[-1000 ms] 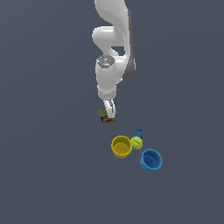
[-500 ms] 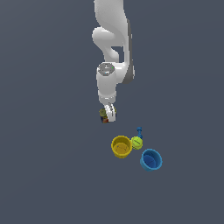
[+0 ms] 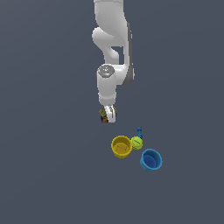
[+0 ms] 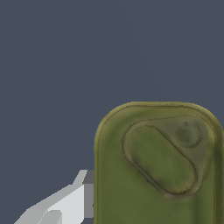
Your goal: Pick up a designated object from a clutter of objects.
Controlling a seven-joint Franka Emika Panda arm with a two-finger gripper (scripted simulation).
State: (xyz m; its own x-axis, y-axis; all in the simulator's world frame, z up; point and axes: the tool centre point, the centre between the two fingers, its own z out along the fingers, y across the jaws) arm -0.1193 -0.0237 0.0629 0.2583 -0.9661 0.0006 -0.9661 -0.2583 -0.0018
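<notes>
Comparing with the frame a second ago, the arm has hardly moved, and the small printed box (image 3: 104,116), cups, ball and tiny item lie where they were. The gripper (image 3: 107,114) is closed on the box, its fingers narrowed to the box's width; in the wrist view the olive-green top (image 4: 157,166) fills much of the picture, with one pale finger (image 4: 65,203) pressed against its side. The box stands on the bench's middle, well apart from the rest of the clutter, which sits toward the near edge on the exterior view's right. Counted: one yellow cup (image 3: 121,146), one blue cup (image 3: 151,159), one yellow-green ball (image 3: 137,142) touching the yellow cup's rim, one tiny blue item (image 3: 139,131) just beyond the ball, and one box.
</notes>
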